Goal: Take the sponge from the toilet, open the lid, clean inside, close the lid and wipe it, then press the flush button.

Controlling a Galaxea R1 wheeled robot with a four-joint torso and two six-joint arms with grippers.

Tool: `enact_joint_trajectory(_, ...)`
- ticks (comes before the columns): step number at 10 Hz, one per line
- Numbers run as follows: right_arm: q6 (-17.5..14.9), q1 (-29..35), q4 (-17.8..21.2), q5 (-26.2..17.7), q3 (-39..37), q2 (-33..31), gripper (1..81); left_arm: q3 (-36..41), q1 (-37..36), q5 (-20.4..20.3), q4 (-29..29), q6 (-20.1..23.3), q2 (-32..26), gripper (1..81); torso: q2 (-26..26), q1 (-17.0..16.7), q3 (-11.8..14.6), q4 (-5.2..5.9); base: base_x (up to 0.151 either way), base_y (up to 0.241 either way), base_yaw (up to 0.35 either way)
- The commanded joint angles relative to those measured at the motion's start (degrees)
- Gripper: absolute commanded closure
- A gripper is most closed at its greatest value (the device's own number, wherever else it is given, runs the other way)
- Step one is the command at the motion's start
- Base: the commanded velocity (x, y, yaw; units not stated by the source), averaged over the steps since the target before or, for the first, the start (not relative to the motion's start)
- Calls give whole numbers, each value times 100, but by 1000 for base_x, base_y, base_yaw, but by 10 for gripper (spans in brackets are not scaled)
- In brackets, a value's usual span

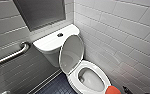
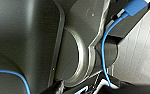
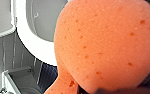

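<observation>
The lid (image 1: pixel 71 53) stands open and the right end effector (image 1: pixel 122 90) seems to grip the sponge (image 1: pixel 113 90) just beside the front rim of the toilet (image 1: pixel 74 80), so I think it should descend slowly into the bowl, not knocking this rim.

Orange-red sponge (image 3: pixel 108 45) glowing against a glossy white toilet (image 1: pixel 52 43).
Darker orange specks are dotting the sponge; pale grey wall tiles (image 1: pixel 121 27) are running in a brick pattern, floor tiles (image 1: pixel 54 86) showing dark blue.
</observation>
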Motion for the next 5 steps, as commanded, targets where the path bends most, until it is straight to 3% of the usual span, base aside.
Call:
enact_joint_trajectory(1,290,1109,-48,-1126,59,221,811,110,226,175,108,28,-27,10,0,0,0,0,0,0,0)
enact_joint_trajectory(5,484,1945,-100,-1696,-152,765,811,110,226,175,91,20,-53,10,0,0,0,0,0,0,0)
